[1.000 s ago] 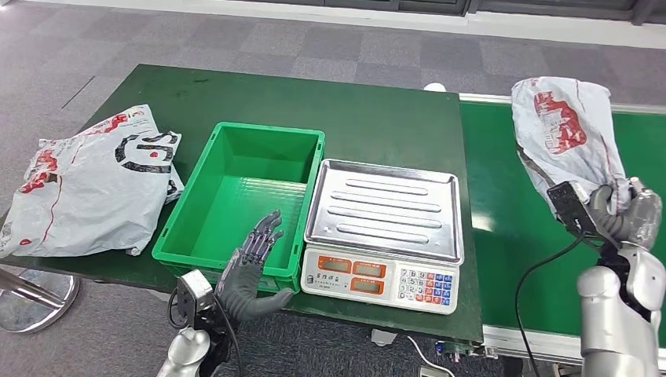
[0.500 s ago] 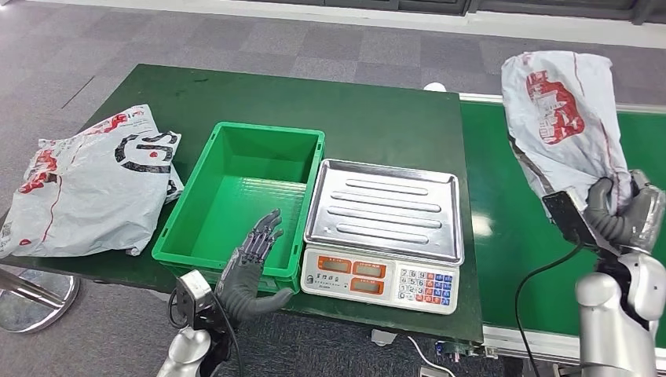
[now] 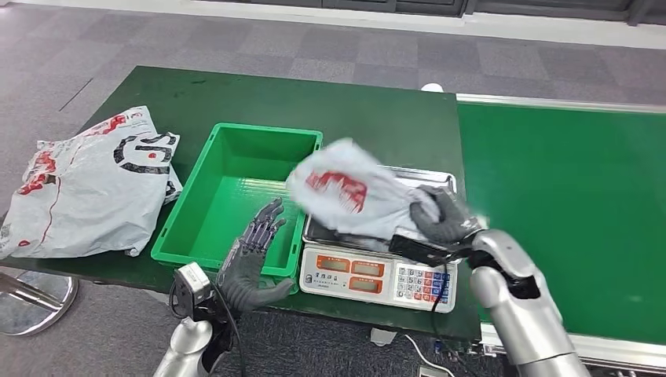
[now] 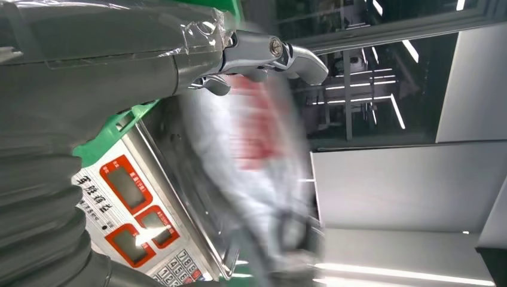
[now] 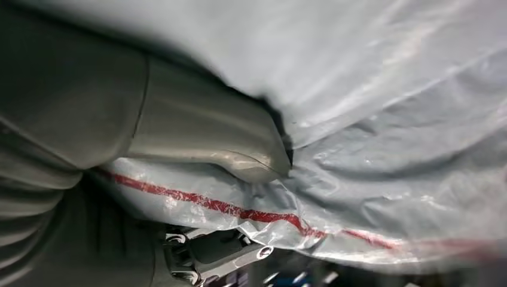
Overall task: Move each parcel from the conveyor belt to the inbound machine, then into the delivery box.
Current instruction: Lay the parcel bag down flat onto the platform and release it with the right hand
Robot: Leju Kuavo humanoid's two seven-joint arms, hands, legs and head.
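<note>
Your right hand [image 3: 441, 217] grips grey parcel [image 3: 351, 193] with red print, holding it over steel pan of inbound machine [image 3: 369, 271], hand at pan's right side; parcel's edge overhangs right rim of green delivery box [image 3: 191, 210]. Contact with pan: cannot tell, parcel blurred. Right wrist view: thumb [image 5: 203, 143] presses into parcel film [image 5: 388, 119]. Your left hand [image 3: 250, 255] holds nothing, fingers spread, at box's near right corner. Second grey parcel [image 3: 86, 184] lies on table's left edge [image 3: 47, 263], apart from box. Conveyor belt [image 3: 565, 204] runs along table's right edge.
</note>
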